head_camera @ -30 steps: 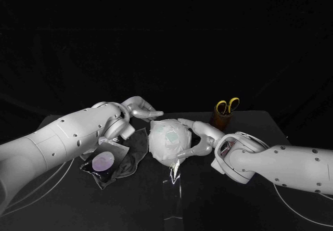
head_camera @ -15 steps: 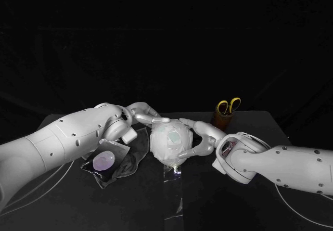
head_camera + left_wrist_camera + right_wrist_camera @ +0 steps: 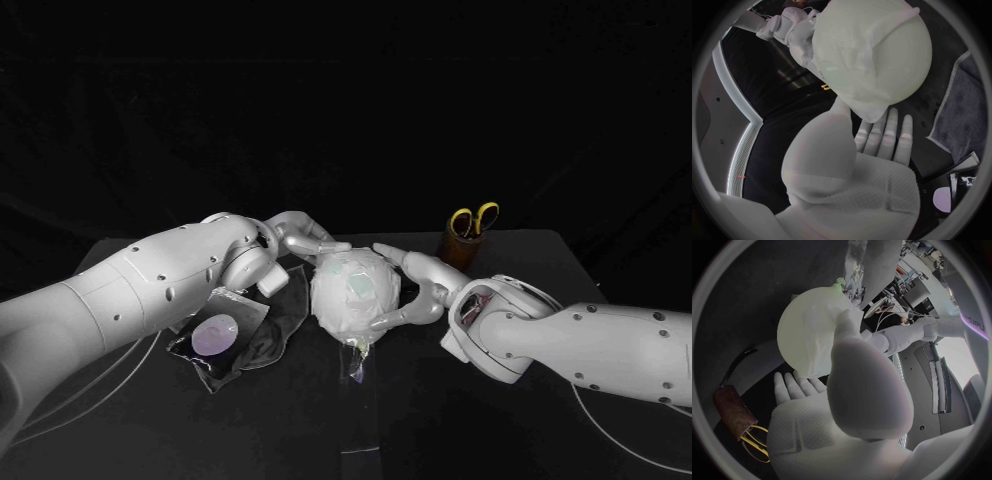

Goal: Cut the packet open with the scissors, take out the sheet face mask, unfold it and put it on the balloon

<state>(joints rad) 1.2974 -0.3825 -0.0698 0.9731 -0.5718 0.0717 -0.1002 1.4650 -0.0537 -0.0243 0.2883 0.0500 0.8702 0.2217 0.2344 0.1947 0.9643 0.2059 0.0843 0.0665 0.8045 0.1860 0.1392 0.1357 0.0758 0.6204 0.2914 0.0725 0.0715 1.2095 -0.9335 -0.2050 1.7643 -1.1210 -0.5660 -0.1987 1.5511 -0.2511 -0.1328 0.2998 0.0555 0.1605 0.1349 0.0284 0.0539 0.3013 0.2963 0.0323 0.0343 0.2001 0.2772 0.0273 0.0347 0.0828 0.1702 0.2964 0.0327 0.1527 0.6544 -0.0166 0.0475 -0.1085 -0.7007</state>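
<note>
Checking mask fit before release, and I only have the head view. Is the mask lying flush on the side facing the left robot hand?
Observer: No. In the left wrist view the mask is wrinkled, and a loose flap hangs off it toward the left robot hand's straight fingers. I can't tell whether the flap is pinched.
Operator: And the grip on the right side?
Observer: In the right wrist view the right robot hand has its thumb laid against the balloon. Its fingers are stretched out straight alongside the balloon, not curled round it.
</note>
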